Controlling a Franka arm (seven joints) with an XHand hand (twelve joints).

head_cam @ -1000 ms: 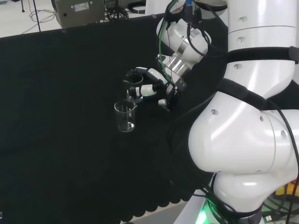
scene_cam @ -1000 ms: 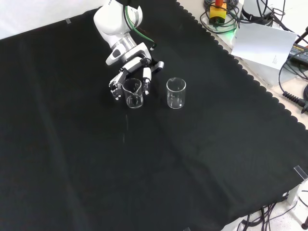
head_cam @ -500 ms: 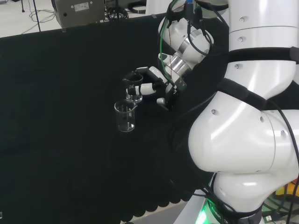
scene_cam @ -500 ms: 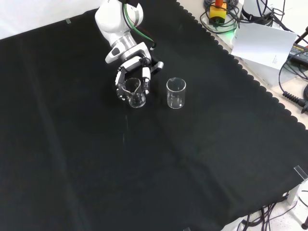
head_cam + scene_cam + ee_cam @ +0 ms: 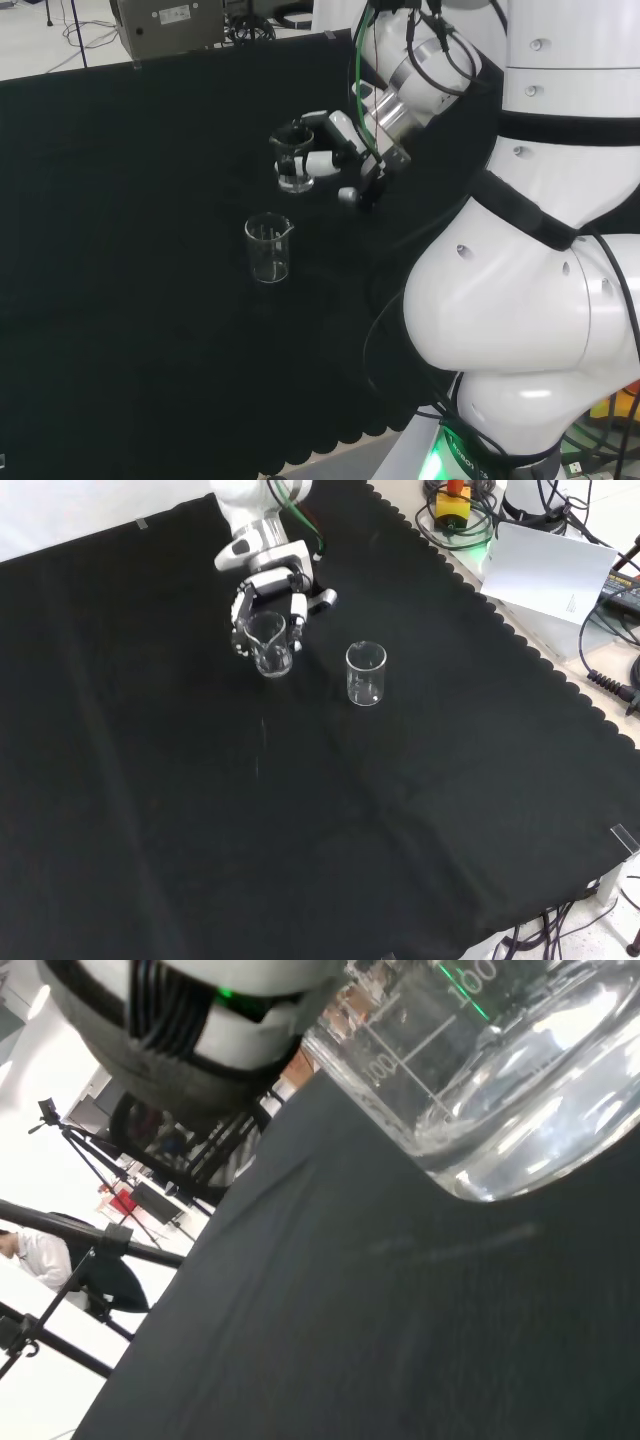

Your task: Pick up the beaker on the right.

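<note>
Front view, upper left of centre: the hand [image 5: 262,598] has its fingers curled round a clear glass beaker [image 5: 267,644], held above the black cloth [image 5: 300,820]. To its right, a second beaker [image 5: 365,674] stands upright, apart.

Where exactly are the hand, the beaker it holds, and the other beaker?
hand [image 5: 268,588]: front view, on its fingers.
held beaker [image 5: 268,645]: front view, on its glass wall.
other beaker [image 5: 365,674]: front view, on its wall.
</note>
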